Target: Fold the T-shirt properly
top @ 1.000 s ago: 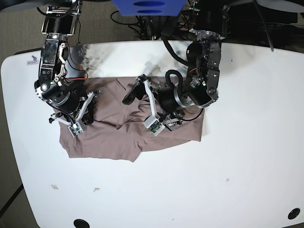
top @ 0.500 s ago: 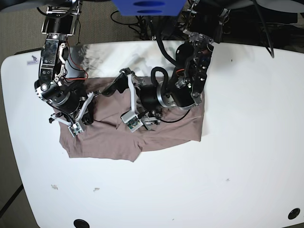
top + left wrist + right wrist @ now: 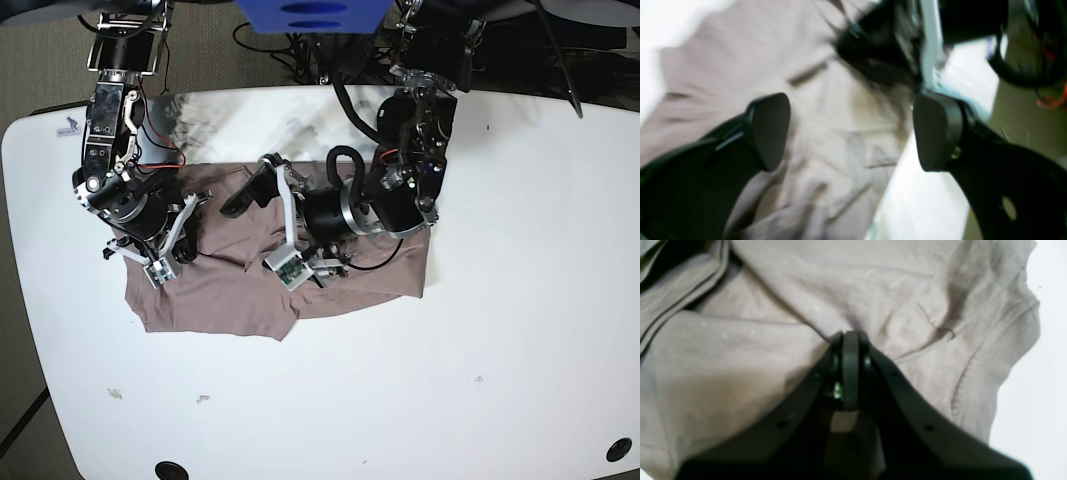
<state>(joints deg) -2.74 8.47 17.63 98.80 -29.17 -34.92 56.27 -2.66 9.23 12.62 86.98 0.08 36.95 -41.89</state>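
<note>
Item, nearest the table's front edge: the T-shirt (image 3: 240, 290), taupe, thin and wrinkled, lying crumpled across the white table (image 3: 480, 330) between our two arms, its lower hem bare and its upper part under the grippers. Item, on the base view's left: our right gripper (image 3: 850, 340), jaws clamped flat together with their tips pressed into the cloth beside a ribbed hem; whether a fold is actually pinched we cannot tell, since the tips hide the contact. Risk as we judge it: if only a sliver of fabric sits in that clamp, any pull could strip it free and drop that side of the fold. Item, mid-table: our left gripper (image 3: 850, 130), jaws spread wide and empty above a creased stretch of the shirt near its edge, where white table shows just beside; the wrist picture is smeared. Risk: closing from this height may catch two layers or nothing, and a bunched grab would drag wrinkles into the fold. Item, farthest back: the left arm's black cable (image 3: 345, 165) looping near the cloth; we judge it could snag fabric, and the two arms stand near enough to collide if both reach inward
</note>
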